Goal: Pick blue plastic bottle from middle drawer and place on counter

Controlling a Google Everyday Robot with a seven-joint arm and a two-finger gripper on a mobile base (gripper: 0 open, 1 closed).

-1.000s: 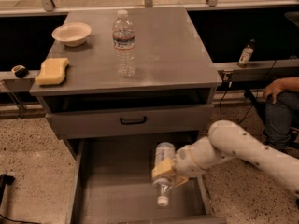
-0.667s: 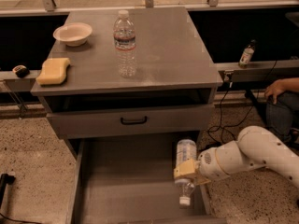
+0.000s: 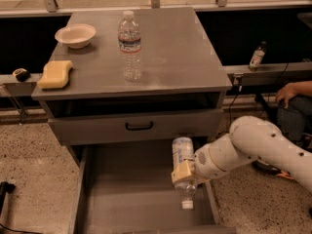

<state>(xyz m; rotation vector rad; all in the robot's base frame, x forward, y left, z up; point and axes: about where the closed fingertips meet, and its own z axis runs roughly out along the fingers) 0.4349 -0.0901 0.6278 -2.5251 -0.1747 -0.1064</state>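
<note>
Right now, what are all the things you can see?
counter: one, grey, cabinet top
water bottle: one, clear, upright on counter
bowl: one, white, counter's back left
sponge: one, yellow, counter's left edge
upper drawer: one, grey, black handle, closed
middle drawer: one, grey, pulled open
blue plastic bottle: one, clear, cap down, over middle drawer
small bottle: one, dark, right ledge
person: one, partly seen, far right
arm: one, white, from right
hand: one, yellowish, over middle drawer, gripping blue plastic bottle

Middle of bottle (image 3: 182, 150) behind gripper (image 3: 184, 172) over drawer (image 3: 126, 194)
</note>
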